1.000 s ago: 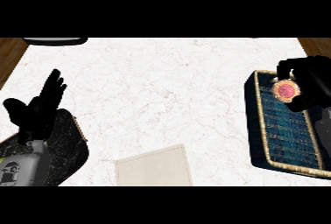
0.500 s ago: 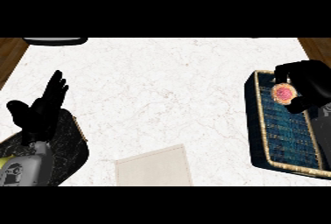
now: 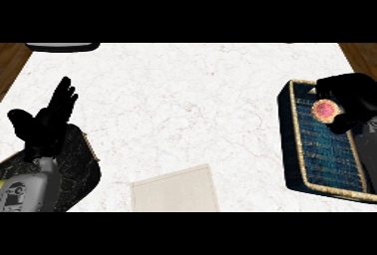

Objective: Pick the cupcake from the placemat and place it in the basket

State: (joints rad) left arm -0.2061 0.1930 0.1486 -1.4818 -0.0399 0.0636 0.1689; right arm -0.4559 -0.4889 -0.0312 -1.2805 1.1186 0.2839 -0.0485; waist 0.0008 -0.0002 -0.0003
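Curling round cupcake (image 3: 324, 109), right hand (image 3: 352, 94) hovered over basket (image 3: 296, 149); left hand (image 3: 46, 124) rested open, fingers straight, beside placemat (image 3: 175, 190).

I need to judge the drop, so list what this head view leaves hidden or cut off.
- Cupcake: only its pink top shows; the right robot hand curls round it, hiding its sides and whether it touches the basket.
- Basket: right rim covered by the right forearm.
- Dark object at the counter's far-left: cut off by the view's top.
- Placemat: near edge cut off below.
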